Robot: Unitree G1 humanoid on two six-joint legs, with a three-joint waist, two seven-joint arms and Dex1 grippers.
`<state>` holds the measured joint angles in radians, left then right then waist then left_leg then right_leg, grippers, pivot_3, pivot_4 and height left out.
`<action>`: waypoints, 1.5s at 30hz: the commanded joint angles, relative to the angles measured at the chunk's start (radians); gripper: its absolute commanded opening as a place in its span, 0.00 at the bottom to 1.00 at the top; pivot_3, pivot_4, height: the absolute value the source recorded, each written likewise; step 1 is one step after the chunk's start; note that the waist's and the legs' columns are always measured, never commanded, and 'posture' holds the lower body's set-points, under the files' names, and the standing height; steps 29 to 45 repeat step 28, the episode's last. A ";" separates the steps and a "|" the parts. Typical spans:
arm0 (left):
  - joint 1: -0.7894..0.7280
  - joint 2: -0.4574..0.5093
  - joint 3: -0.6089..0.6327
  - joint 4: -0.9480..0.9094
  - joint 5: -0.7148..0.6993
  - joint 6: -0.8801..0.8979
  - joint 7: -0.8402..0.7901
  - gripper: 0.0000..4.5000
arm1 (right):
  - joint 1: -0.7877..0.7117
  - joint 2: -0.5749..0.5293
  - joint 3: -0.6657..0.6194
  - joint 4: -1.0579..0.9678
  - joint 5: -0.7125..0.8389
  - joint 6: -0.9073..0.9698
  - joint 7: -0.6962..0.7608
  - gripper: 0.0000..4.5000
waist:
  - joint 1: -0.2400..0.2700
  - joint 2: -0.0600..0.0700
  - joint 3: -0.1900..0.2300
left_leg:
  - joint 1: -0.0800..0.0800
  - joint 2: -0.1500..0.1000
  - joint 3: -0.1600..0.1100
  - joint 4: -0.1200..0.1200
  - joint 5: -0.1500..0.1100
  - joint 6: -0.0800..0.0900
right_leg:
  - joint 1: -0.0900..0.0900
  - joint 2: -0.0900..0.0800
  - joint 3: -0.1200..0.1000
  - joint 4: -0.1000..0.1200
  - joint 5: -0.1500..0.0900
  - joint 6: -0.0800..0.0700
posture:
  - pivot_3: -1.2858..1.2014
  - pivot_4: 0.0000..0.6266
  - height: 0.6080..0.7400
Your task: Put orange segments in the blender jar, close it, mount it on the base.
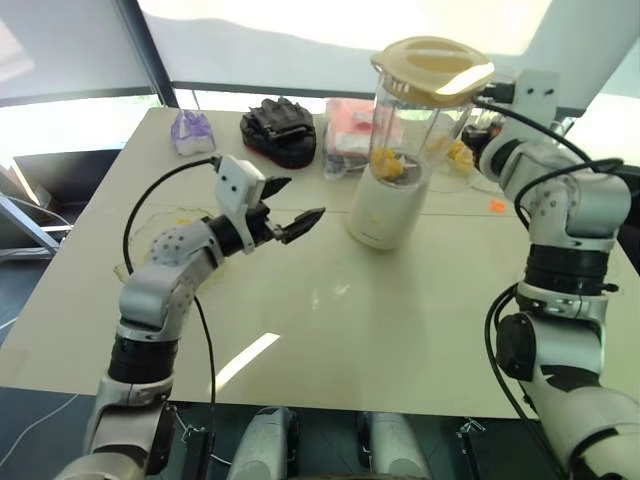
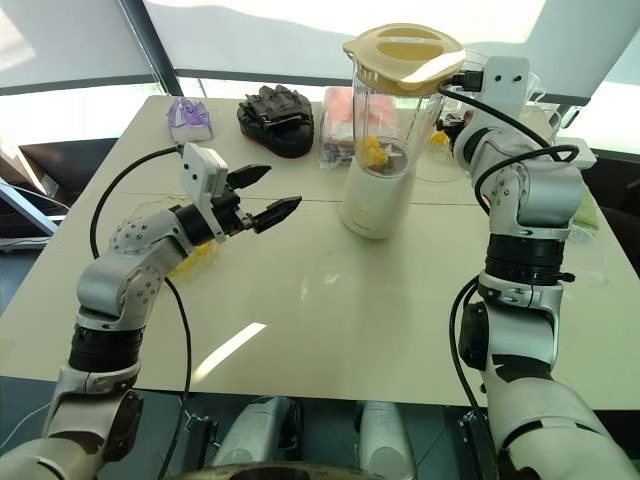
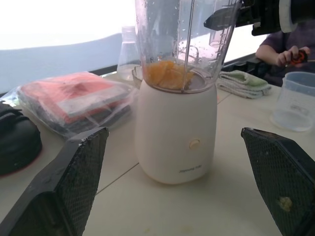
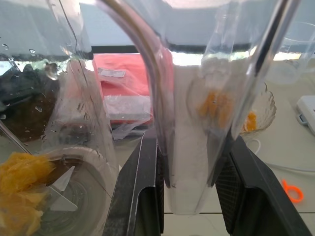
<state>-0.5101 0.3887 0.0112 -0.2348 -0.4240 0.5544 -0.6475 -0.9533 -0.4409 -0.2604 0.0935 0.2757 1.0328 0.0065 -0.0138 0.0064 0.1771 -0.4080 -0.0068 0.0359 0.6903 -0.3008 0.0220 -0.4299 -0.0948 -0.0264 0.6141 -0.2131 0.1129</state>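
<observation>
Blender jar: the large clear wide-mouthed blender jar (image 1: 420,125) stands upright on the squat cream-white rounded base (image 1: 383,207), near the far middle of the pale table (image 1: 330,320). Its long axis is vertical, maybe with a small lean, so I cannot tell if it is fully seated.
Contents: the yellow-orange glossy orange segments (image 3: 167,74) lie at the jar's bottom, around the blade.
Lid: the flat round cream lid (image 1: 432,66) is on the jar's mouth; closing looks done.
Handle: the clear side handle (image 4: 189,128) of the jar points toward the robot's right side.
Right gripper: the right gripper (image 4: 189,182) comes level from the right, and its two black fingers (image 4: 145,191) are clamped on the handle, one on each side.
Left gripper: the left gripper (image 1: 290,208) has its fingers wide apart and holds nothing. It hangs above the table, well apart from the base, and points at it from the left.
Key relation: the base lies straight ahead of the left gripper, between its spread fingers as the left wrist view shows, so this arm is placed to steady the base.
Judgement: the remaining step is probably to press or twist the jar home on the base; a jar that leans could miss the socket.
Around: a clear plastic bag with red contents (image 3: 74,98), a black glove (image 1: 280,128) and a small clear beaker (image 3: 295,101) stand behind.
</observation>
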 commanded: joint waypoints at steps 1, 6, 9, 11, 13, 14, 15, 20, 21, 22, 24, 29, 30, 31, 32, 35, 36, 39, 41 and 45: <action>-0.016 -0.002 0.001 -0.012 -0.017 -0.005 -0.006 1.00 | 0.009 -0.020 0.023 -0.001 -0.014 -0.026 0.040 0.19 | 0.000 0.000 0.000 | 0.000 0.000 0.000 0.000 0.000 0.000 | 0.000 0.000 0.000 0.000 0.000 0.000 | 0.52 0.24 1.00; -0.007 -0.007 0.007 -0.016 -0.032 0.003 -0.012 1.00 | 0.010 -0.035 0.031 0.028 -0.024 -0.061 0.084 0.19 | 0.000 0.000 0.000 | 0.000 0.000 0.000 0.000 0.000 0.000 | 0.000 0.000 0.000 0.000 0.000 0.000 | 0.52 0.24 1.00; -0.001 -0.004 0.003 -0.016 -0.032 0.002 -0.011 1.00 | 0.013 -0.043 0.032 0.038 -0.035 -0.082 0.098 0.51 | 0.000 0.000 0.000 | 0.000 0.000 0.000 0.000 0.000 0.000 | 0.000 0.000 0.000 0.000 0.000 0.000 | 0.52 0.24 1.00; 0.002 -0.002 0.002 -0.016 -0.034 0.002 -0.012 1.00 | 0.013 -0.044 0.033 0.039 -0.044 -0.086 0.098 0.74 | 0.000 0.000 0.000 | 0.000 0.000 0.000 0.000 0.000 0.000 | 0.000 0.000 0.000 0.000 0.000 0.000 | 0.52 0.24 1.00; 0.005 -0.002 0.002 -0.018 -0.035 0.003 -0.012 1.00 | 0.017 -0.045 0.034 0.035 -0.049 -0.084 0.099 0.95 | 0.000 0.000 0.000 | 0.000 0.000 0.000 0.000 0.000 0.000 | 0.000 0.000 0.000 0.000 0.000 0.000 | 0.52 0.24 1.00; 0.005 -0.002 0.002 -0.018 -0.036 0.003 -0.012 1.00 | 0.019 -0.046 0.034 0.032 -0.052 -0.083 0.100 0.98 | -0.002 0.000 0.000 | 0.000 0.000 0.000 0.000 0.000 0.000 | 0.000 0.000 0.000 0.000 0.000 0.000 | 0.52 0.24 1.00; 0.007 -0.003 0.002 -0.019 -0.035 0.003 -0.011 1.00 | 0.025 -0.048 0.036 0.024 -0.055 -0.080 0.101 0.98 | -0.003 0.000 0.000 | 0.000 0.000 0.000 0.000 0.000 0.000 | 0.000 0.000 0.000 0.000 0.000 0.000 | 0.52 0.24 1.00; 0.022 0.005 0.010 -0.024 -0.037 0.002 -0.012 1.00 | 0.147 -0.065 0.028 -0.129 -0.058 -0.022 0.108 0.98 | 0.004 0.000 0.000 | 0.000 0.000 -0.001 0.000 0.000 0.000 | 0.000 0.000 0.000 0.000 0.000 0.000 | 0.52 0.24 1.00; 0.030 0.009 0.012 -0.029 -0.039 0.005 -0.012 1.00 | 0.201 -0.075 0.025 -0.185 -0.055 -0.006 0.115 0.98 | 0.007 0.000 0.000 | 0.000 0.000 -0.001 0.000 0.000 0.000 | 0.000 0.000 0.000 0.000 0.000 0.000 | 0.52 0.24 1.00; 0.038 0.012 0.014 -0.034 -0.041 0.007 -0.013 1.00 | 0.246 -0.081 0.020 -0.232 -0.053 0.001 0.122 0.98 | 0.007 0.000 0.000 | -0.001 0.000 -0.002 -0.001 0.000 0.000 | 0.000 0.000 -0.001 -0.001 0.000 0.000 | 0.52 0.24 1.00; 0.067 0.022 0.016 -0.050 -0.048 0.023 -0.011 1.00 | 0.362 -0.090 -0.010 -0.343 -0.043 -0.003 0.141 0.98 | 0.009 0.000 0.000 | -0.001 0.000 -0.002 -0.001 0.000 0.000 | 0.001 0.000 -0.001 -0.002 0.000 0.000 | 0.52 0.24 1.00; 0.116 0.028 0.022 -0.074 -0.069 0.048 -0.002 1.00 | 0.585 -0.045 -0.154 -0.573 0.072 0.007 0.216 0.98 | 0.007 0.000 0.000 | -0.001 -0.001 -0.001 -0.001 0.000 0.001 | 0.000 -0.001 -0.001 -0.002 0.000 0.000 | 0.52 0.24 1.00; 0.116 0.028 0.022 -0.074 -0.069 0.048 -0.002 1.00 | 0.585 -0.045 -0.154 -0.573 0.072 0.007 0.216 0.98 | 0.007 0.000 0.000 | -0.001 -0.001 -0.001 -0.001 0.000 0.001 | 0.000 -0.001 -0.001 -0.002 0.000 0.000 | 0.52 0.24 1.00; 0.116 0.028 0.022 -0.074 -0.069 0.048 -0.002 1.00 | 0.585 -0.045 -0.154 -0.573 0.072 0.007 0.216 0.98 | 0.007 0.000 0.000 | -0.001 -0.001 -0.001 -0.001 0.000 0.001 | 0.000 -0.001 -0.001 -0.002 0.000 0.000 | 0.52 0.24 1.00; 0.116 0.028 0.022 -0.074 -0.069 0.048 -0.002 1.00 | 0.585 -0.045 -0.154 -0.573 0.072 0.007 0.216 0.98 | 0.007 0.000 0.000 | -0.001 -0.001 -0.001 -0.001 0.000 0.001 | 0.000 -0.001 -0.001 -0.002 0.000 0.000 | 0.52 0.24 1.00; 0.116 0.028 0.022 -0.074 -0.069 0.048 -0.002 1.00 | 0.585 -0.045 -0.154 -0.573 0.072 0.007 0.216 0.98 | 0.007 0.000 0.000 | -0.001 -0.001 -0.001 -0.001 0.000 0.001 | 0.000 -0.001 -0.001 -0.002 0.000 0.000 | 0.52 0.24 1.00; 0.116 0.028 0.022 -0.074 -0.069 0.048 -0.002 1.00 | 0.585 -0.045 -0.154 -0.573 0.072 0.007 0.216 0.98 | 0.007 0.000 0.000 | -0.001 -0.001 -0.001 -0.001 0.000 0.001 | 0.000 -0.001 -0.001 -0.002 0.000 0.000 | 0.52 0.24 1.00; 0.116 0.028 0.022 -0.074 -0.069 0.048 -0.002 1.00 | 0.585 -0.045 -0.154 -0.573 0.072 0.007 0.216 0.98 | 0.007 0.000 0.000 | -0.001 -0.001 -0.001 -0.001 0.000 0.001 | 0.000 -0.001 -0.001 -0.002 0.000 0.000 | 0.52 0.24 1.00; 0.116 0.028 0.022 -0.074 -0.069 0.048 -0.002 1.00 | 0.585 -0.045 -0.154 -0.573 0.072 0.007 0.216 0.98 | 0.007 0.000 0.000 | -0.001 -0.001 -0.001 -0.001 0.000 0.001 | 0.000 -0.001 -0.001 -0.002 0.000 0.000 | 0.52 0.24 1.00; 0.116 0.028 0.022 -0.074 -0.069 0.048 -0.002 1.00 | 0.585 -0.045 -0.154 -0.573 0.072 0.007 0.216 0.98 | 0.007 0.000 0.000 | -0.001 -0.001 -0.001 -0.001 0.000 0.001 | 0.000 -0.001 -0.001 -0.002 0.000 0.000 | 0.52 0.24 1.00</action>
